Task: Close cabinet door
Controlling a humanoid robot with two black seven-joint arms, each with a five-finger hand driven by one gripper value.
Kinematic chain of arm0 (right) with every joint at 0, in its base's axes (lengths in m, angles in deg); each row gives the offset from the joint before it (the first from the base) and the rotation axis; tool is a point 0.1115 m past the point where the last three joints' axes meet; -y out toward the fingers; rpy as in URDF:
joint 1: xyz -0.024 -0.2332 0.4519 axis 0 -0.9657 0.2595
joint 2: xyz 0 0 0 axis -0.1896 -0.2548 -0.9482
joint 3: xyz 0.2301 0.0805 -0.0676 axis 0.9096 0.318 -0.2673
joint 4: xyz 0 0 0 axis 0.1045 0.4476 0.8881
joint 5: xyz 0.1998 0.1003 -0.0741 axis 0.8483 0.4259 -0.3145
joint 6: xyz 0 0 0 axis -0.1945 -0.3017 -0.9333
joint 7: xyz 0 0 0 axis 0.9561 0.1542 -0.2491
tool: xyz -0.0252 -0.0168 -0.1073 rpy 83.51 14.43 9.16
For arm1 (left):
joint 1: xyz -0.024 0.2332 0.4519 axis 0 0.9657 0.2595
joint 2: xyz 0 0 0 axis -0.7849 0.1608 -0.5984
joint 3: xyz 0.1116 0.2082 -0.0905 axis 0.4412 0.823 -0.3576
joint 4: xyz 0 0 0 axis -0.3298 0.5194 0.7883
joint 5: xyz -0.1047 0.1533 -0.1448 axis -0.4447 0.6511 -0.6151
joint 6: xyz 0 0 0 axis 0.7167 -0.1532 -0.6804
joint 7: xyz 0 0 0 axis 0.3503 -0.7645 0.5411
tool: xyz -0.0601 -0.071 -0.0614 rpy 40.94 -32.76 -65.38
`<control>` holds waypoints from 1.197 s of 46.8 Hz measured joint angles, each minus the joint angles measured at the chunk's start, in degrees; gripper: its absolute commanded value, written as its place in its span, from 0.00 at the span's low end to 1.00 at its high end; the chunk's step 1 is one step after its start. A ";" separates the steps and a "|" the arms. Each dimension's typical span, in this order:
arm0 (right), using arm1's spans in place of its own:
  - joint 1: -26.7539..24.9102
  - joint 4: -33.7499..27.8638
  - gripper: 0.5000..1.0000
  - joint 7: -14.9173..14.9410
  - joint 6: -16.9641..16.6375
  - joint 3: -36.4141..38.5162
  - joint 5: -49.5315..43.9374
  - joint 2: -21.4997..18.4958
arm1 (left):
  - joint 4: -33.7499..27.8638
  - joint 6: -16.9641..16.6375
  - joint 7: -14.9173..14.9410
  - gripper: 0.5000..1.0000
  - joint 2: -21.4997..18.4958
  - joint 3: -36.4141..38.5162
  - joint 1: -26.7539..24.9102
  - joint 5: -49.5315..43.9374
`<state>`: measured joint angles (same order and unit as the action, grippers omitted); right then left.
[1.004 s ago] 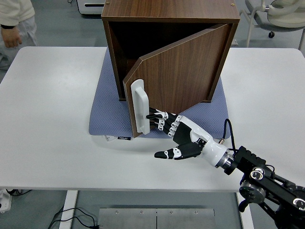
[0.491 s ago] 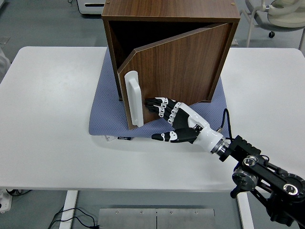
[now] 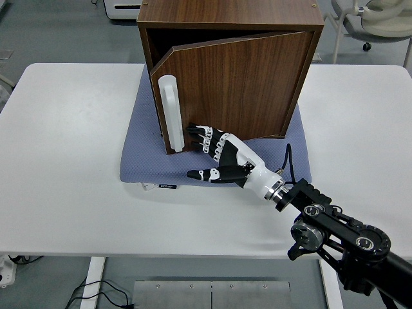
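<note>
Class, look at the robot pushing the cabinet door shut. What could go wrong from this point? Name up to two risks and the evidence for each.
1. The right hand presses the door low, near the white handle; its fingers might slip off the face or catch at the closing edge.
2. The cabinet sits on a blue mat; a hard push might slide it backward.

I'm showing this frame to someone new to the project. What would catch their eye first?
The brown wooden cabinet at the table's far middle, its door nearly shut, with a white handle on the door's left edge. Next, the right hand, black and white, fingers spread against the door's lower front. The cabinet stands on a blue-grey mat.
</note>
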<state>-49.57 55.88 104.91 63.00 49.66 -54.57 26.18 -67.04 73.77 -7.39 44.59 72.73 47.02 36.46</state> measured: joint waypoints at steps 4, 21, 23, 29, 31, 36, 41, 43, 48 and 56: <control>0.48 -0.98 1.00 -0.46 0.83 -0.30 0.19 -0.78 | 0.00 0.00 0.00 1.00 0.00 0.00 -0.01 0.00; 4.23 -2.59 1.00 -1.29 4.20 -1.13 4.81 -1.43 | 0.00 0.00 0.04 1.00 0.00 0.00 -0.03 0.00; 4.61 -2.71 1.00 -1.30 4.55 -1.14 5.61 -1.39 | 0.00 0.00 0.04 1.00 0.00 0.00 -0.01 0.00; 5.86 -3.42 1.00 -1.40 5.38 -1.11 7.39 -1.35 | 0.00 0.00 0.04 1.00 0.00 0.00 -0.03 0.00; 6.40 -3.67 1.00 -1.44 5.77 -1.09 7.98 -1.34 | 0.00 0.00 0.01 1.00 0.00 0.00 -0.04 0.00; 7.37 -4.03 1.00 -1.51 6.88 -1.05 9.65 -1.40 | -0.01 0.00 -0.01 1.00 0.00 0.00 -0.03 0.00; 7.86 -4.32 1.00 -1.65 7.72 -1.03 11.13 -1.43 | -0.02 0.00 -0.01 1.00 0.00 0.00 -0.03 0.00; 7.92 -4.57 1.00 -1.65 8.10 -0.93 11.36 -1.43 | -0.02 0.00 -0.02 1.00 0.00 0.00 -0.01 0.00; 8.41 -5.09 1.00 -1.66 8.76 -0.74 12.66 -1.40 | -0.02 0.00 -0.01 1.00 0.00 0.00 0.01 0.00; 8.54 -6.26 1.00 -1.66 9.87 0.25 13.87 -1.42 | -0.02 0.00 -0.01 1.00 0.00 0.00 -0.01 0.00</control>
<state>-41.02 49.63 103.25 72.87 49.91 -40.70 24.76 -67.06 73.76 -7.40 44.59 72.73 47.02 36.46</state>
